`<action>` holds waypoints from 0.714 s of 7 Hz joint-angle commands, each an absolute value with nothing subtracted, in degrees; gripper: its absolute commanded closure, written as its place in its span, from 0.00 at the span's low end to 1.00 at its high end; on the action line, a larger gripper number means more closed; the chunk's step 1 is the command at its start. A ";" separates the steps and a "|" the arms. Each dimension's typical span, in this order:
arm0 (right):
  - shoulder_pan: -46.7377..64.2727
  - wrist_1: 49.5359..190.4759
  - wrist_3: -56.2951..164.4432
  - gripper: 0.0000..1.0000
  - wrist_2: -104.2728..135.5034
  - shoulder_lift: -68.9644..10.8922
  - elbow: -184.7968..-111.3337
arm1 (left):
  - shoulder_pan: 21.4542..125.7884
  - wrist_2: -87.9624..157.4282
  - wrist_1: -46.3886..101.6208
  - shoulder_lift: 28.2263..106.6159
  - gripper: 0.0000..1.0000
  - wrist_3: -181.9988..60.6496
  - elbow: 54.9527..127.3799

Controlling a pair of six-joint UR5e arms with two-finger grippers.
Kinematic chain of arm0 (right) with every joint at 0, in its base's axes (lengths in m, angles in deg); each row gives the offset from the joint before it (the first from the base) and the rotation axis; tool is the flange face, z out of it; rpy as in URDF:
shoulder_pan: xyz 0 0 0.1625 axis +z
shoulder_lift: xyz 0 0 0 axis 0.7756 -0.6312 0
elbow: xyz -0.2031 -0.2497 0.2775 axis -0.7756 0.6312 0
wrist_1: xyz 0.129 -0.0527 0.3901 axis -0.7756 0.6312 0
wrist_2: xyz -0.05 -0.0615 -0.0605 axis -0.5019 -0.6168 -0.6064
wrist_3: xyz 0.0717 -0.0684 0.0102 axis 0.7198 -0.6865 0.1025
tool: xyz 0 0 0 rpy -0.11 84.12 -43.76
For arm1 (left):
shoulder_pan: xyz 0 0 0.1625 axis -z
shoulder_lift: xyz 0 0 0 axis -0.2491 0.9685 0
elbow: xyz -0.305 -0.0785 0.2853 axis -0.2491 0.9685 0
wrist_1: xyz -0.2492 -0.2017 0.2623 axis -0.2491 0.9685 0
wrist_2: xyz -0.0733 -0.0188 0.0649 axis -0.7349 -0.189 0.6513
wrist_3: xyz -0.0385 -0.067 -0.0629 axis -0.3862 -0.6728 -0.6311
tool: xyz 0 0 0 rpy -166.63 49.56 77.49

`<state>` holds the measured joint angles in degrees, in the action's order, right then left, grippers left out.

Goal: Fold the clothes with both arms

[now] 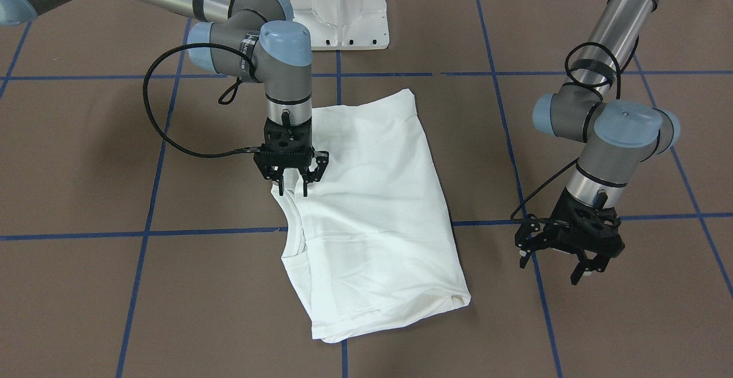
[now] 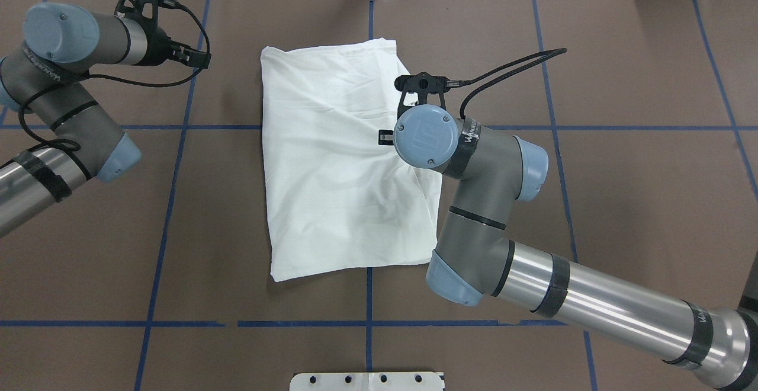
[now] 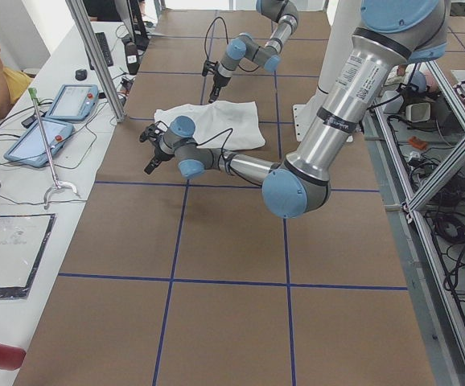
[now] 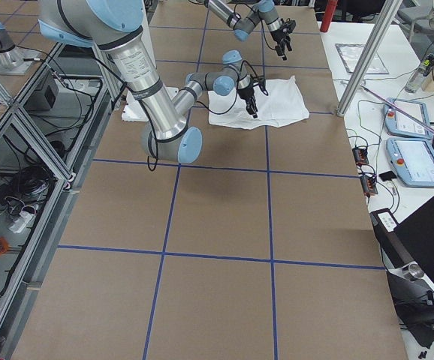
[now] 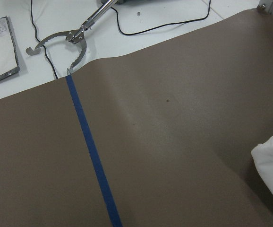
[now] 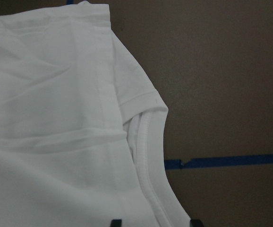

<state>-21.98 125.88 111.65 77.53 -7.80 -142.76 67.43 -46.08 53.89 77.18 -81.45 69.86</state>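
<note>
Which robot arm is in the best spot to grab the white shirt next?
Right, probably. The right black claw hangs open over the collar edge of the white T-shirt; the left black claw is open off to the side, over brown table.

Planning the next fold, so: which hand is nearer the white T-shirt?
Right. The right hand is at the T-shirt edge beside the collar; the left hand hangs over bare table, clear of it on the other side.
</note>
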 commanded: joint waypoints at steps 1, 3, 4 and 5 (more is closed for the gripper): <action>-23.69 126.23 118.14 0.00 78.90 -7.12 -143.13 | 67.42 -46.13 53.90 77.18 0.00 -81.36 69.72; -25.98 125.44 118.61 0.01 78.38 -11.15 -147.50 | 67.34 -46.13 53.90 77.18 0.00 -81.36 69.81; -27.47 125.44 120.35 0.01 78.29 -15.52 -153.45 | 67.25 -46.13 53.90 77.18 0.00 -81.54 70.33; -28.44 125.70 121.93 0.01 78.46 -18.96 -158.99 | 67.07 -46.13 53.98 76.05 0.00 -83.19 72.60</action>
<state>-27.05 125.57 120.14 78.40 -14.69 -152.56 67.24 -46.13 53.92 76.89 -81.90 70.72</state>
